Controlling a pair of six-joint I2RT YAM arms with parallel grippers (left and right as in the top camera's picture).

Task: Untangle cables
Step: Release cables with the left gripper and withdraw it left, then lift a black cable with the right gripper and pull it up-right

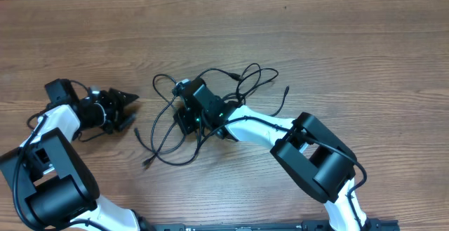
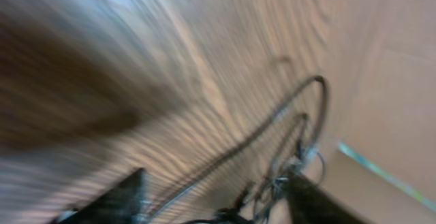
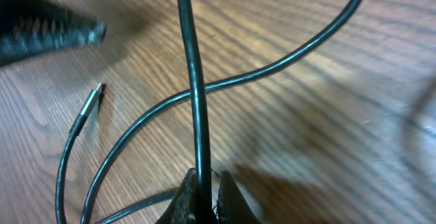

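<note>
1. The thin black cables [image 3: 194,81] lie crossed in a loose tangle mid wooden counter [image 1: 351,34]; most of the untangling seems left to do.
2. The right gripper [image 3: 204,200] is clamped on one cable.
3. The left gripper [image 1: 133,109] is spread apart, empty, beside the tangle.

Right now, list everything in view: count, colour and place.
table: one, brown wood, under everything
cables: several, exact count unclear, black, loosely tangled at the table's middle
plug tip: one clearly seen, silver, lying on the wood at a cable's end
left gripper: one, black, left of the cables, open, holding nothing
right gripper: one, black, in the tangle, shut on one of the cables
arms: two, black and white, reaching in from the near edge
</note>
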